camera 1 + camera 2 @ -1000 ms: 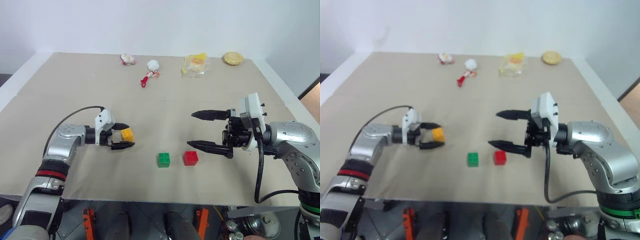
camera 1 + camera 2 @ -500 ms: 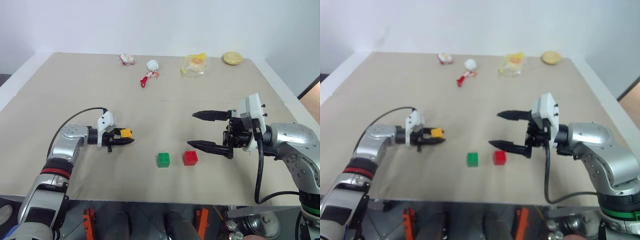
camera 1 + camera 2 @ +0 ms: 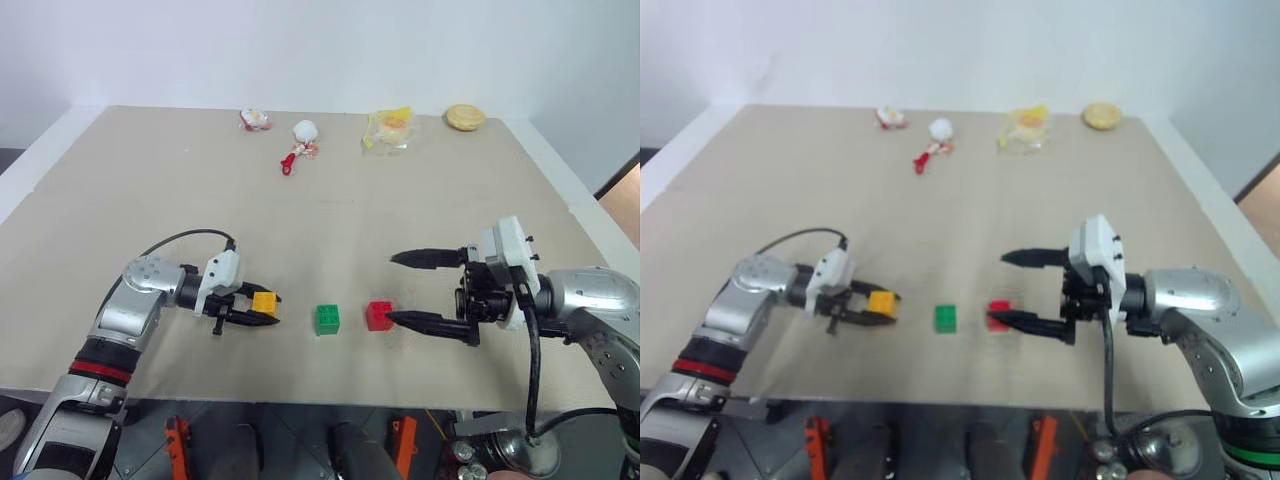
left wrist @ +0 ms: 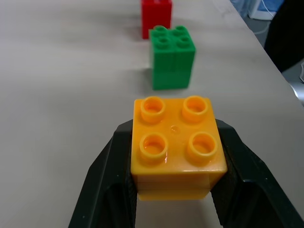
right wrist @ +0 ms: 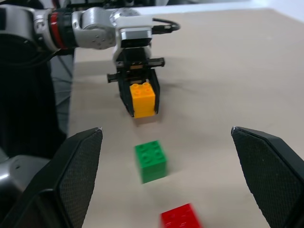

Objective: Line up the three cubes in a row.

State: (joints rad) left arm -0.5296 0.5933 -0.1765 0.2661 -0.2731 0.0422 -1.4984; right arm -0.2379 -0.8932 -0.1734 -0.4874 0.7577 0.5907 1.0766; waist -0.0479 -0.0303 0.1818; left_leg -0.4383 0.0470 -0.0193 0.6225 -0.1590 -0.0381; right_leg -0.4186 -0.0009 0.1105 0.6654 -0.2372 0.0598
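studded yellow cube between smooth black fingers

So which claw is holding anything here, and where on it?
The left claw grips the yellow cube by two opposite side faces, studs up. The right claw is open, holding nothing.

- Both arms are cased in rounded silver-grey metal shells, with black segments at the joints.
- The left arm carries a red ring behind its silver elbow shell, then a dark band further back.
- A thin black cable loops from the left arm's shell over to the white block just behind the left gripper.
- The right gripper has two long, tapered black fingers; their inner pads are finely textured.
- Behind those fingers sits a white boxy housing with small dark screws.
- A thick black cable hangs down behind that housing.
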